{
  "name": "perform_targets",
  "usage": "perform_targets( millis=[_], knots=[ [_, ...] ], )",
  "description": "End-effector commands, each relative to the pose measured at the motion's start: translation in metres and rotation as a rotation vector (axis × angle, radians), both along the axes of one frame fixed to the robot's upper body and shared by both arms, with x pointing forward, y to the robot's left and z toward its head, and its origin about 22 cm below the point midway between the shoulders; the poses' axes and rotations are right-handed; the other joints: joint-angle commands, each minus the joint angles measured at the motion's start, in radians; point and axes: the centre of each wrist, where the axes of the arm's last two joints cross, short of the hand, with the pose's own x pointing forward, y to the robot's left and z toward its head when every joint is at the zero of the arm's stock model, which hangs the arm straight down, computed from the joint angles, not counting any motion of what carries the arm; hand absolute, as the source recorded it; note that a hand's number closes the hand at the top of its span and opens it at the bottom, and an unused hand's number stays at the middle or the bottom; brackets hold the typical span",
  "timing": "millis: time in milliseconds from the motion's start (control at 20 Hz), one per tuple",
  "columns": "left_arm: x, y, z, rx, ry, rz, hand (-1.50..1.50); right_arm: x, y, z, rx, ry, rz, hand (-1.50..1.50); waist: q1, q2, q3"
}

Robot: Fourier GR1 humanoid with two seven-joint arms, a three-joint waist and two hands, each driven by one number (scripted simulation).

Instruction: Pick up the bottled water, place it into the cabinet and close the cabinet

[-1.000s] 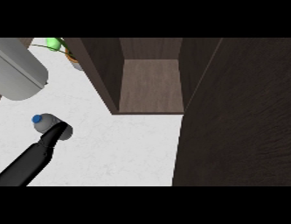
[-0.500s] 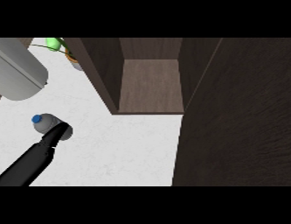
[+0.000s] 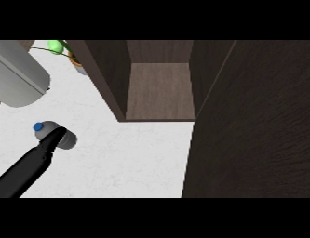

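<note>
The bottled water stands on the white counter at the left, seen from above, with its blue cap toward the upper left. My left hand comes in from the lower left as a long black shape. Its tip lies over the bottle's right side and hides part of it. How the hand closes on the bottle does not show. The dark wooden cabinet stands open up and to the right of the bottle, its inner shelf bare. The cabinet door fills the right side. My right hand is out of sight.
A large grey cylinder sits at the upper left, close above the bottle. A green plant in a pot stands at the top, beside the cabinet's left wall. White counter stretches between the bottle and the door.
</note>
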Motion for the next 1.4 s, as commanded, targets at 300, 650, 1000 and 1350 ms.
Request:
perform_targets(
  millis=[300,650,1000,1350],
  knots=[
    [0.018,0.028,-0.034,-0.047,0.037,0.049,-1.5,-0.019,-0.008,0.012,-0.043,-0.094,-0.074,-1.5,-0.004,0.0,0.0],
    [0.022,0.038,-0.078,-0.028,0.09,0.087,-1.5,-0.02,-0.002,0.016,-0.056,-0.082,-0.064,-1.5,-0.001,-0.001,-0.002],
    [0.053,0.058,-0.108,-0.071,0.135,0.071,-1.5,-0.02,-0.012,0.013,-0.057,-0.068,-0.056,-1.5,-0.008,0.002,-0.002],
    [0.05,0.074,-0.129,-0.083,0.146,0.039,-1.5,-0.032,0.005,0.011,-0.027,-0.086,-0.079,-1.5,-0.009,-0.003,-0.002]
  ],
)
